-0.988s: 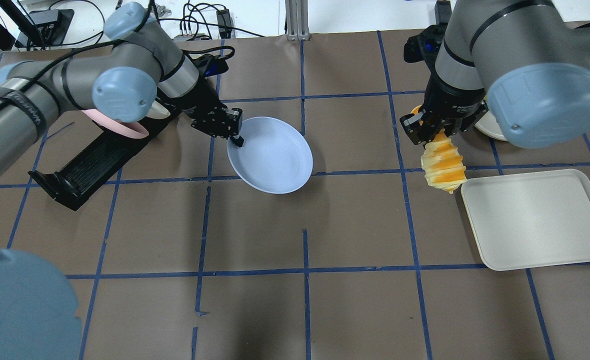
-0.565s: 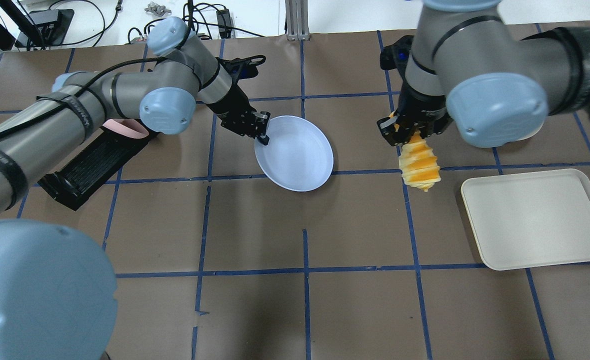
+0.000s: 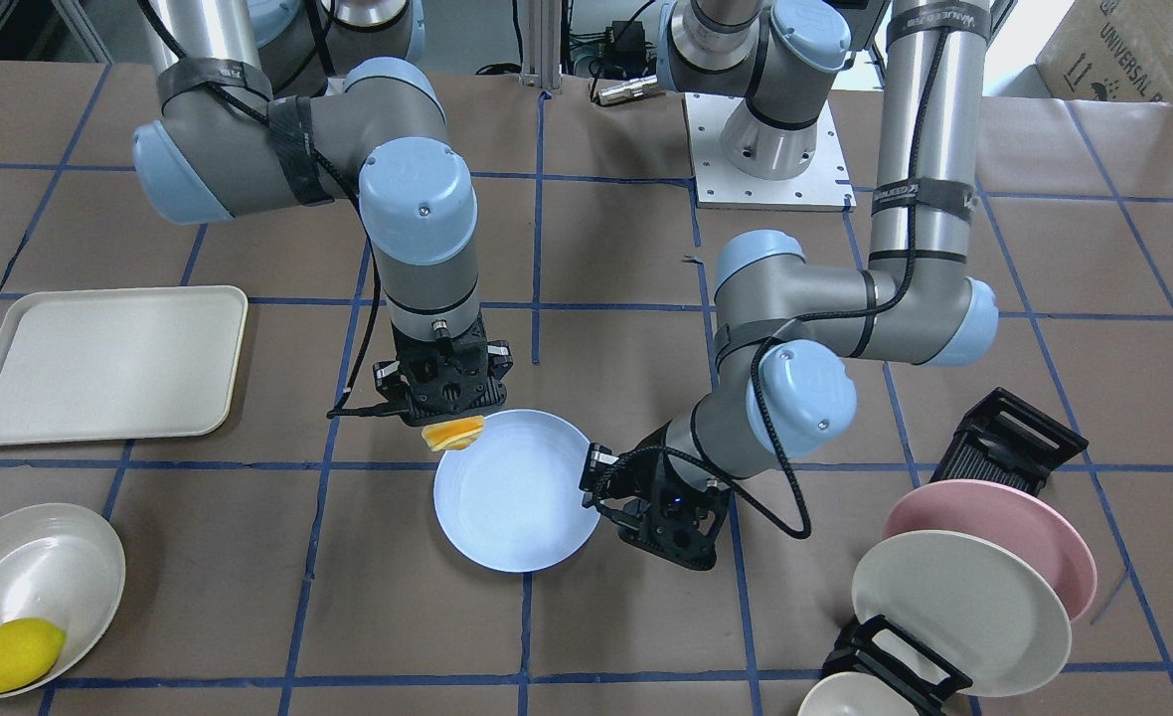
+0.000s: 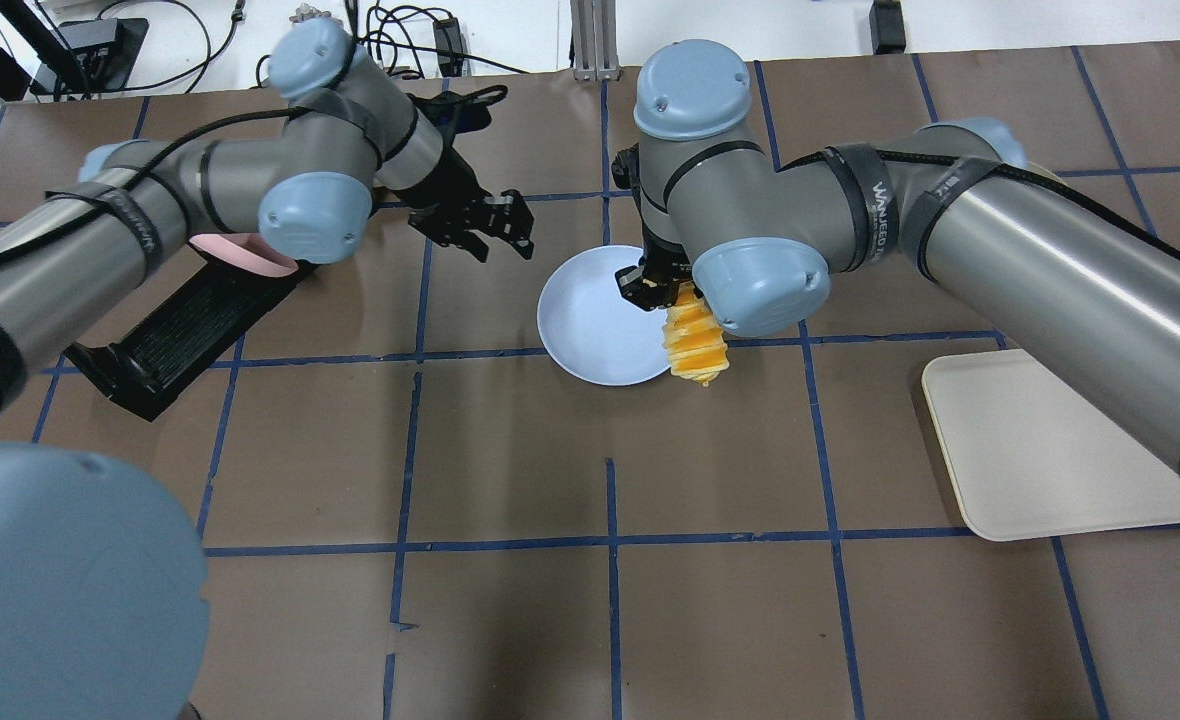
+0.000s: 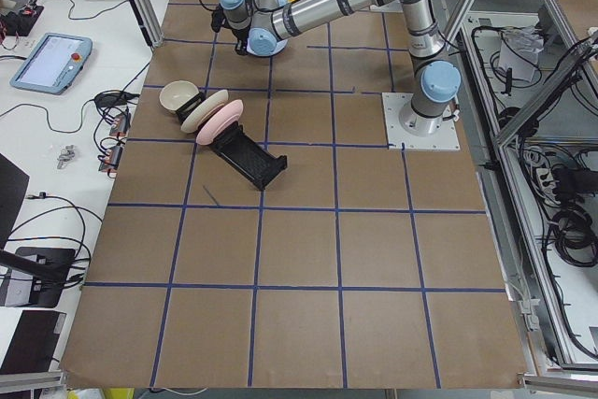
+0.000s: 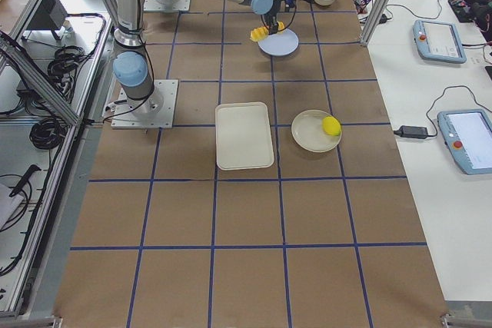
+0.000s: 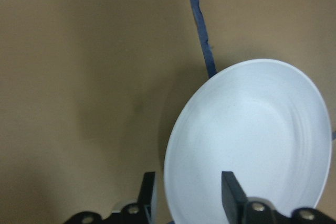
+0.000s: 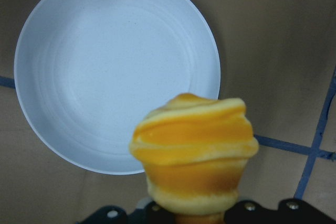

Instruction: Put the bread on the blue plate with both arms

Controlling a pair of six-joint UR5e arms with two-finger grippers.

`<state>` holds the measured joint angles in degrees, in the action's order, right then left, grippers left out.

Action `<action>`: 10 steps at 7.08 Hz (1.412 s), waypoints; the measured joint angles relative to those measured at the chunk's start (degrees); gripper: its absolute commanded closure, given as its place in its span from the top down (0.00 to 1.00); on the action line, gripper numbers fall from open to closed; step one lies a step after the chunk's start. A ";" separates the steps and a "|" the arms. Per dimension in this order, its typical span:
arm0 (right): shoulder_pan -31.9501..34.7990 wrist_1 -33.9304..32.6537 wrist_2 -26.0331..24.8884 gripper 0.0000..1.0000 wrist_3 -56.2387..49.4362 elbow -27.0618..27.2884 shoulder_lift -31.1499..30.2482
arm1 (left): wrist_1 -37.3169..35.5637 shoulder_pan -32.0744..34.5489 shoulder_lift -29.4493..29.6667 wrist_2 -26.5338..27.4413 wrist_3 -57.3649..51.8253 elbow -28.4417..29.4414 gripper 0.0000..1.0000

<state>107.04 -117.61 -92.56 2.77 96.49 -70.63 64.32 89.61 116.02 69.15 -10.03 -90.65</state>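
The elongated ridged loaf of bread with orange-golden and cream stripes [image 8: 194, 150] is hanging clear of the tabletop. The right arm's black two-finger gripper [image 4: 658, 293] is clamping it at its upper end, with the jaws drawn in tight on the loaf. The long axis of the bread is running straight out from the fingertips and pointing down, so the right wrist view is showing it nearly end-on.

The round, shallow, pale blue plastic plate [image 8: 105, 77] is lying flat and bare below that gripper, but not squarely under it. The tip of the loaf is sitting over the plate's near rim, and most of the dish is lying off to one side of the fingertips, towards the other arm.

This is probably what the coming move turns on. The loaf looks shorter than the plate is wide, so the right gripper would likely need to shift sideways towards the plate's middle and tip the bread over flat.

The left arm's black two-finger gripper [image 7: 190, 190] is standing wide open and holding nothing. It is hovering just beside the plate's opposite rim, and its wrist view is showing that rim between the two fingers. It is not touching.

The brown paper tabletop with blue tape lines [image 4: 510, 450] is carrying the plate.
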 measured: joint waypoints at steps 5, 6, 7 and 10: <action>1.33 -5.23 0.16 0.03 1.95 -5.03 8.78 | 26.67 -4.49 -14.63 16.17 0.79 7.49 1.00; 2.64 -5.47 0.10 0.03 3.35 -6.75 10.56 | 30.53 -4.17 -17.39 17.41 1.99 8.89 1.00; 3.62 -5.82 0.03 0.03 4.58 -8.13 12.11 | 32.02 -3.81 -20.43 17.78 2.93 8.18 1.00; 4.05 -6.41 -0.15 0.03 5.32 -9.67 14.56 | 31.76 -3.34 -24.74 20.10 5.60 5.45 1.00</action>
<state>111.09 -124.02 -92.71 8.09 86.83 -56.08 96.08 86.27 91.28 89.26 -4.43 -85.20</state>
